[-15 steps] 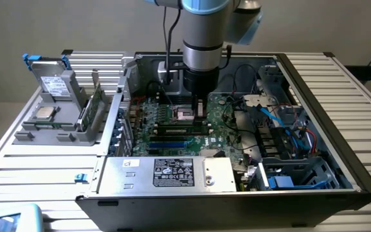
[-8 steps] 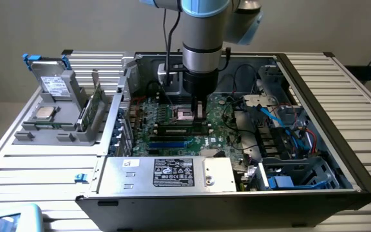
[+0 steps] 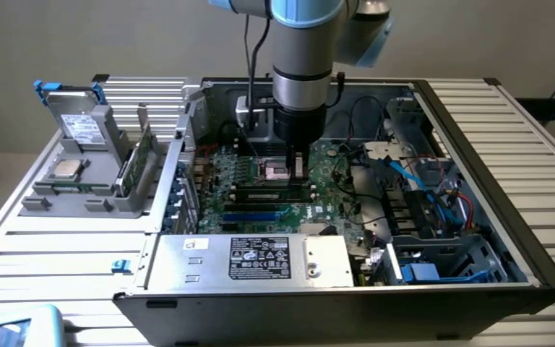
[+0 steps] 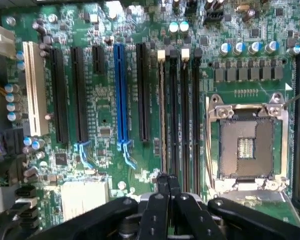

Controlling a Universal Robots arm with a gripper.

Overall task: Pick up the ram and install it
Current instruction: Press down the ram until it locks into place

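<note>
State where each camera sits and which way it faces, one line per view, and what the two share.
Exterior view: off the arm, raised, looking down into the open computer case; the arm's lower segments and wrist reach down over the motherboard.
Wrist view: on the wrist, facing straight down at the motherboard; the shut gripper fills the near edge.
Shared: the motherboard, its empty processor socket and the black memory slots beside it.
</note>
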